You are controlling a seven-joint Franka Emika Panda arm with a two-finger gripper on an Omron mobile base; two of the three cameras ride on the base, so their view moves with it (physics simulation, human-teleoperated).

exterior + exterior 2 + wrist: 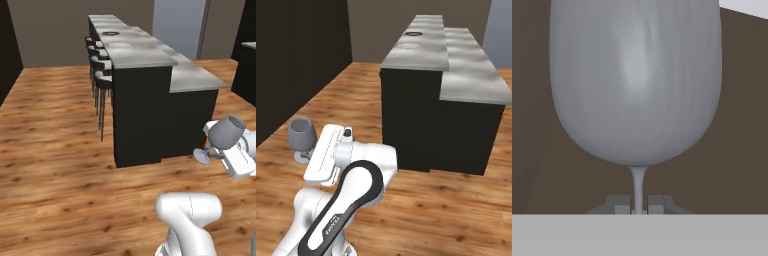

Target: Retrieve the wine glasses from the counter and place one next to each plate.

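While my claw [638,207] pinches the thin stem of a wine glass [635,82], the grey bowl swells across the upper part of the hand view, with the stem running down to the two finger tips [619,204] closed narrowly on either side of it. From the left base view the same glass [226,132] sits at the right edge of the frame, tilted, its round foot pointing lower left and its bowl upper right, held in the air above the wooden floor [55,165]. In the right base view the glass [302,135] appears at the left, upright, just beside my white hand.

Beyond the glass, at the centre of the left base view, stands a long grey bar top [145,52] on a black body. Two plates lie on it in its nearer half, at the upper middle of the frame: a dark-rimmed plate [110,33] farther back and a white plate [120,45] nearer. Stools [102,80] line the bar's left side. The glass is well apart from both plates.
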